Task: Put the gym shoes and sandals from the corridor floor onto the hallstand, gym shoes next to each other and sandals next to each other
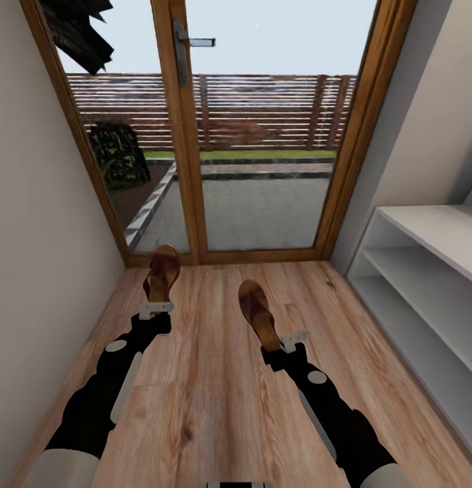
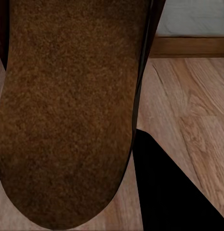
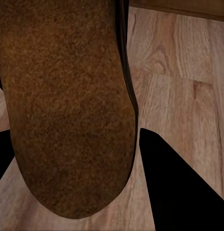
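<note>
We find both sandals off the corridor floor (image 1: 215,400) and in hand, one per arm. The left gripper (image 1: 156,310) is closed on the heel end of the left sandal (image 1: 161,271), which projects forward from it toward the glazed door (image 1: 256,122). The right gripper (image 1: 284,342) is likewise closed on the heel end of the right sandal (image 1: 256,312), its toe pointing ahead and slightly to the left.

In each wrist view the tan-brown insole lies directly ahead of the camera, very close, with floor planks beyond it: left sandal insole (image 2: 68,110), right sandal insole (image 3: 68,106). We judge from this that each sandal sits lengthwise between the jaws.

The hallstand (image 1: 432,271) stands to the right, its pale shelves bare in the part we can see. Neither sandal is over it; the right sandal is nearer, the left well apart from it.

Our assessment: the sandals are picked up but not placed, and no gym shoes are to be seen here, on the rack or the floor. Placing both pairs remains outstanding.
</note>
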### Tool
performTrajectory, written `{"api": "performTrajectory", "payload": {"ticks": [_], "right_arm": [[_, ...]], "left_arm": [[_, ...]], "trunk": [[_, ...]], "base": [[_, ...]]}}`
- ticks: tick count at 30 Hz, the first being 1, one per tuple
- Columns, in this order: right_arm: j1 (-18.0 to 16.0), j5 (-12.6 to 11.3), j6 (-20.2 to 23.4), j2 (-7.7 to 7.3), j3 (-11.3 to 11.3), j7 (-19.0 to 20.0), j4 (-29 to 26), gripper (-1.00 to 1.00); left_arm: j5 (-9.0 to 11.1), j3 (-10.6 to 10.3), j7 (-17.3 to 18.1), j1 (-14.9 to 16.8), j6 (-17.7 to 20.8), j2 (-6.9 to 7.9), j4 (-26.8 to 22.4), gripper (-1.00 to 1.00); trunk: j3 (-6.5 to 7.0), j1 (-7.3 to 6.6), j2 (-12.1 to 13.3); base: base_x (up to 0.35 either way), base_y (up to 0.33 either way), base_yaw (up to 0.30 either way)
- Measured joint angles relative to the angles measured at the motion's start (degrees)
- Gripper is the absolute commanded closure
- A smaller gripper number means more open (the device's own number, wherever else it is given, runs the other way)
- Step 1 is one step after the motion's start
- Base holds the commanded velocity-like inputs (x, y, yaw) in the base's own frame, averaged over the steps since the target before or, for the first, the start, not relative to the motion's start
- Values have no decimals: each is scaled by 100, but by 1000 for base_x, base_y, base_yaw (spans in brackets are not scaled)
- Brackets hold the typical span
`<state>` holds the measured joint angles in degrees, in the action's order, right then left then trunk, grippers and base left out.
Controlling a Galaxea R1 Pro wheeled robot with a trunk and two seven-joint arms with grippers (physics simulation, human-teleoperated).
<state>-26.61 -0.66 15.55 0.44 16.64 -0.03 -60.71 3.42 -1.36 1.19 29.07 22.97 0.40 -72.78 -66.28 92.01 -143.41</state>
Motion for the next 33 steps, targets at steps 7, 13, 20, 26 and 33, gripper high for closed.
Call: {"api": "performTrajectory", "payload": {"ticks": [7, 13, 20, 26, 33], "right_arm": [[0, 0, 0, -2, -2, 0, -1, 100], [0, 0, 0, 0, 1, 0, -1, 100], [0, 1, 0, -2, 1, 0, -1, 100], [1, 0, 1, -1, -3, 0, -8, 100], [1, 0, 2, -1, -5, 0, -12, 100]], "left_arm": [[2, 0, 0, 0, 2, 0, 0, 100], [3, 0, 0, 0, 3, 0, 0, 100], [3, 0, 0, 0, 4, 0, 0, 100], [1, -2, -1, 1, 3, 0, 1, 100], [-3, -2, -1, 1, 2, 0, 3, 100]], "trunk": [[4, 0, 0], [52, 0, 0], [89, 0, 0], [112, 0, 0], [145, 3, 0]], "base": [[347, 78, 0], [346, 78, 0], [346, 78, -11], [326, 89, -182], [69, 40, -255]]}}
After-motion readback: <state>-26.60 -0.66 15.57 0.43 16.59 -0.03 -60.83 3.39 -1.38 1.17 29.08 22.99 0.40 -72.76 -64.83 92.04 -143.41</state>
